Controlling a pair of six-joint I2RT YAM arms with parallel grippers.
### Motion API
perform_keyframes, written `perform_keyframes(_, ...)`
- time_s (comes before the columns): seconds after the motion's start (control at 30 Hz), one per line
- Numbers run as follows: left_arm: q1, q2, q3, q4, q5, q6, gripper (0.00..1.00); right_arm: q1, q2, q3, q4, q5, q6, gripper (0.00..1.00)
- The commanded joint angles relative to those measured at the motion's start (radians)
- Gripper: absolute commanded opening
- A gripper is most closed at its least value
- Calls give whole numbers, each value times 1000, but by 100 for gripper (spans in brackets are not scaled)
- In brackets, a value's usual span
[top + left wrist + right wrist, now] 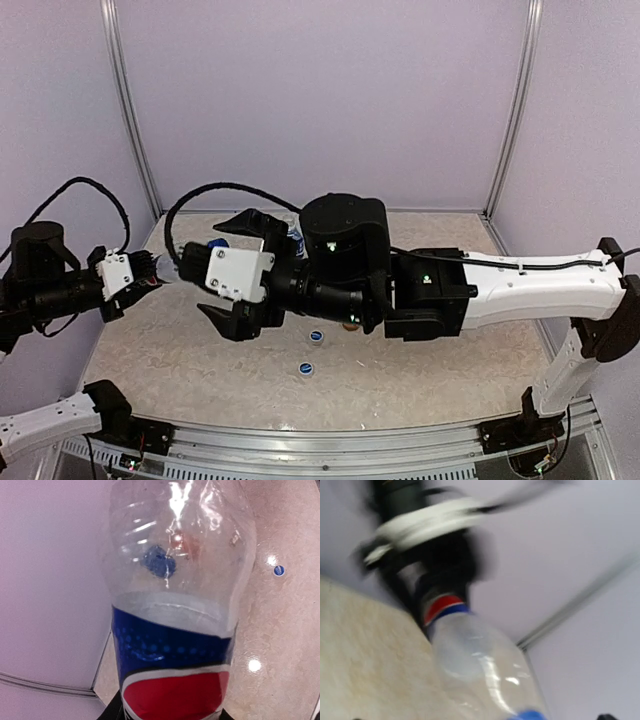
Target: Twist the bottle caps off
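My left gripper [150, 272] is shut on the base of a clear bottle [175, 580] with a blue and red label [170, 680], holding it roughly level above the table. The bottle's blue cap [217, 243] points toward the right arm. In the top view my right gripper [235, 272] stands wide open around the cap end, one finger [245, 222] behind it and one in front. The right wrist view is blurred and shows the bottle [485, 670] with its blue cap [527, 715] at the bottom edge.
Two loose blue caps [316, 337] [305, 369] lie on the beige table [430, 370] below the right arm; one cap [279, 570] shows in the left wrist view. Something orange [350, 325] peeks from under the right arm. Lilac walls close in the back and sides.
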Motion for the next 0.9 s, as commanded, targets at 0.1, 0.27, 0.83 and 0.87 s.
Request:
perform_keyframes(0.1,-9,-15,-182,572,-360,328,27,-211,3,127,-97,-249,871,98)
perform_keyframes(0.27,-13,-42,-239,654,-353,436,27,-323,47,157,-80,-443,1143,84)
perform_keyframes(0.83,-27,-66,-261,665,-333,476,27,-383,160,251,-45,-665,1314,51)
perform_keyframes(0.87,-27,-65,-261,664,-333,476,27,-384,162,255,-45,-667,1313,46)
